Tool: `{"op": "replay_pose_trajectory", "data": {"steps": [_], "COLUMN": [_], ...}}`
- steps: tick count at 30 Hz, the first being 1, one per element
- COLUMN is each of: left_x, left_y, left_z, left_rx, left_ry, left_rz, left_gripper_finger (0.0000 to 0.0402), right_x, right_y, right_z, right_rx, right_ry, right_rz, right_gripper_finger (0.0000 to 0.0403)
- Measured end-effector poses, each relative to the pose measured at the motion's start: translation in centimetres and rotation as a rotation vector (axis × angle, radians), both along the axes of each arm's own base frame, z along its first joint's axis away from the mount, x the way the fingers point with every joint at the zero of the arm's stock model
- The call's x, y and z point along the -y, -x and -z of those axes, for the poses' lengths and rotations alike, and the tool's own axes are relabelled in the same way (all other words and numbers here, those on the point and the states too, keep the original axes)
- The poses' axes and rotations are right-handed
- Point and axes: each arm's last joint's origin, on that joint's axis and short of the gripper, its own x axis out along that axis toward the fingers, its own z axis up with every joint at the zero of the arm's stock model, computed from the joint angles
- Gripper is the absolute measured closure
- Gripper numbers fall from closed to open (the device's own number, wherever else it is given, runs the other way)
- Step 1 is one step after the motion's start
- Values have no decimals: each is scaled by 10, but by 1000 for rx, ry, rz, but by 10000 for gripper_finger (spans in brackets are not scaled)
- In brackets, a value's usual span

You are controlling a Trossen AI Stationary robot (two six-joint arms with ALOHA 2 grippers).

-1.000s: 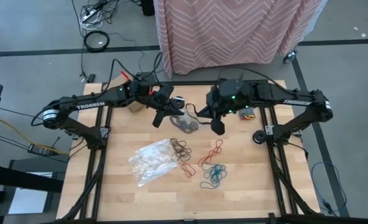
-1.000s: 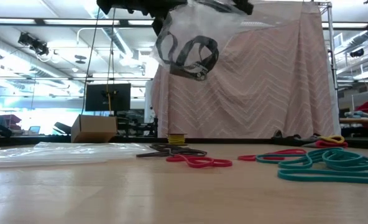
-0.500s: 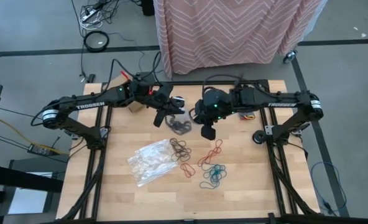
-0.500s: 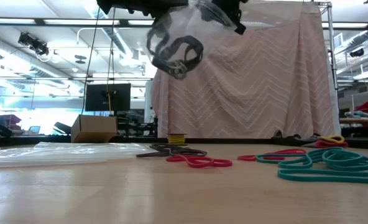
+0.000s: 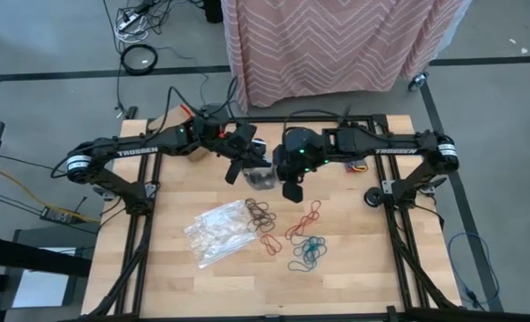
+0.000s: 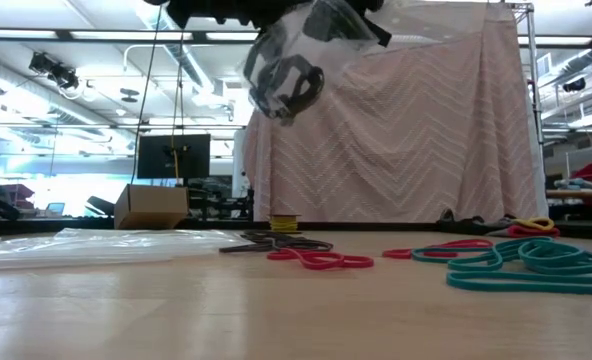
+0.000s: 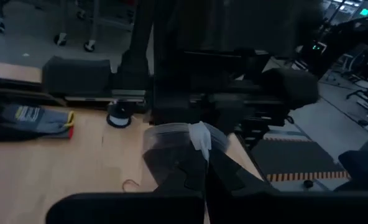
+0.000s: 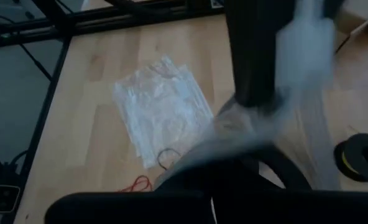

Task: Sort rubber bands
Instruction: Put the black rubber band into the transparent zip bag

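Above table [image 5: 354,268], both hands [image 5: 243,167] [image 5: 291,188] pinching bag [image 5: 261,178] of black bands [image 6: 281,85]

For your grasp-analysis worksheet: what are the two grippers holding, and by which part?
A clear plastic bag of black rubber bands, held aloft by its top edge between left gripper and right gripper.

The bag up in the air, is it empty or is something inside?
Not empty: the clear bag hanging above the table has black rubber bands showing through it.
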Motion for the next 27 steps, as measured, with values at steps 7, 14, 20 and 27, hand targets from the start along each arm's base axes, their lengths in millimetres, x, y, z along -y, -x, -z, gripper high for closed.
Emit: {"op": "replay_pose_trajectory", "data": {"steps": [7,14,20,27], "left_x": [0,-3,-4,-4], "left_y": [-2,1,1,2], "left_z": [4,6,6,6], "left_rx": [-24,-49,-47,-50], "left_ry": [6,4,4,8], "left_rz": [2,-1,1,8], "left_gripper_finger": [402,402,402,402], "right_x": [3,5,4,5], "right_y": [-8,-4,7,20], "right_z": [18,4,-6,-15], "right_rx": [-87,-6,14,0], "right_ry": [-27,-50,-5,-23], "right_rz": [-10,-11,-51,-28], "right_gripper_finger": [403,387,333,266]}}
